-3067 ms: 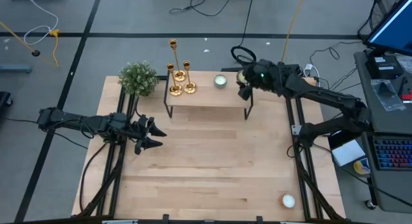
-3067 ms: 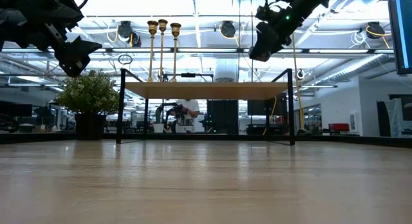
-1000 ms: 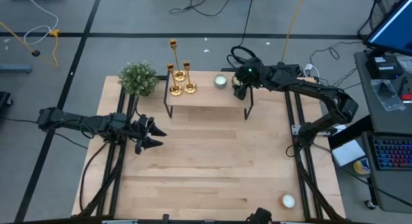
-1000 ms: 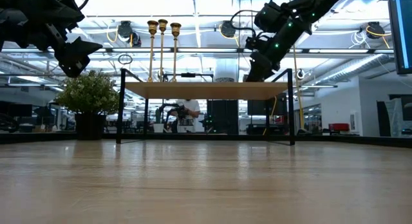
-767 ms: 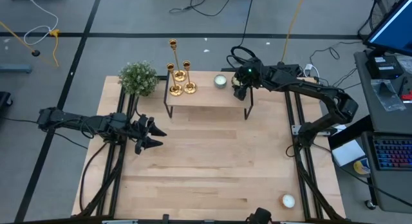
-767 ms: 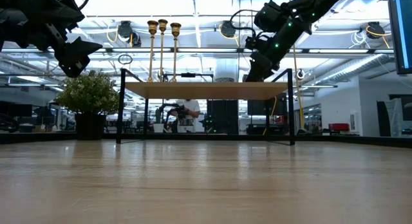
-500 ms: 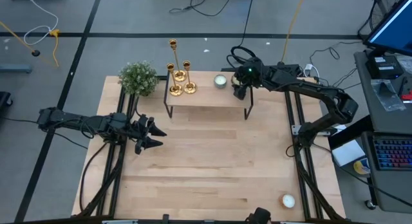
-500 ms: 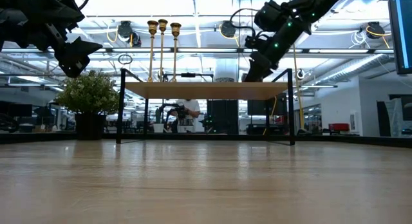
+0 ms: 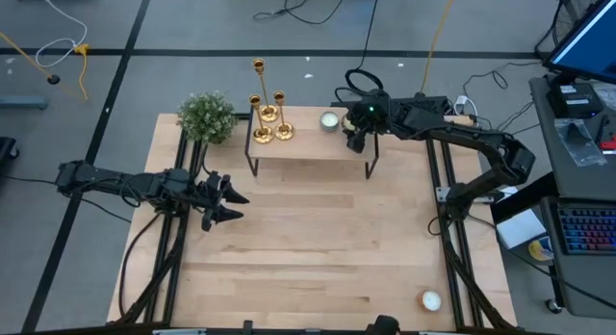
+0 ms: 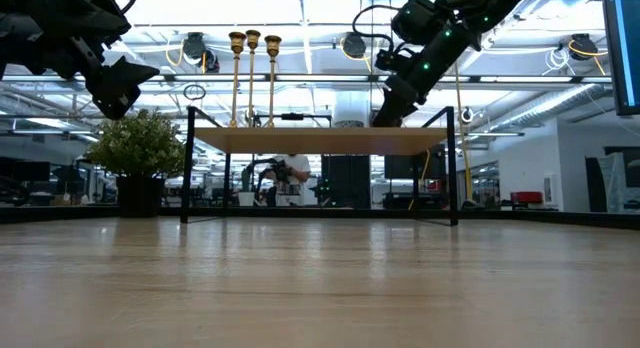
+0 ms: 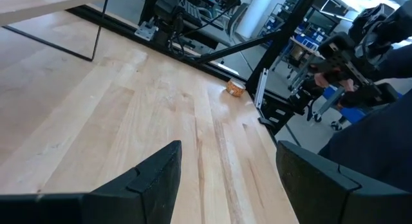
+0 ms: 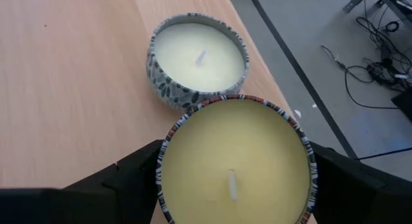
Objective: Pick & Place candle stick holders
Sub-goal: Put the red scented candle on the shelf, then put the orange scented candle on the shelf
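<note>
Three gold candle stick holders [image 9: 269, 118] of differing heights stand on their round bases at the far left of a small raised wooden shelf [image 9: 308, 150]; they also show in the low view [image 10: 252, 78]. My right gripper [image 9: 352, 135] is over the shelf's far right part, shut on a round tin with a yellow candle [image 12: 235, 163]. My left gripper [image 9: 227, 201] hovers open and empty over the table's left side, away from the shelf. My right gripper pinches the yellow candle tin by its round side wall [image 12: 165, 161], one finger [image 12: 132, 179] on each opposite side. The fingers come from the table's right, slanting down. The tin is upright, wick up; whether its bottom rests on the shelf I cannot tell.
A small patterned tin with a white candle [image 12: 198, 60] stands on the shelf right beside the held tin, also in the high view [image 9: 329, 121]. A potted plant [image 9: 206, 116] stands left of the shelf. A small white candle [image 9: 430, 299] sits near the table's near right corner.
My right gripper has shifted a little toward the table's left with the yellow candle tin, closer to the white candle tin. My left gripper has kept still.
</note>
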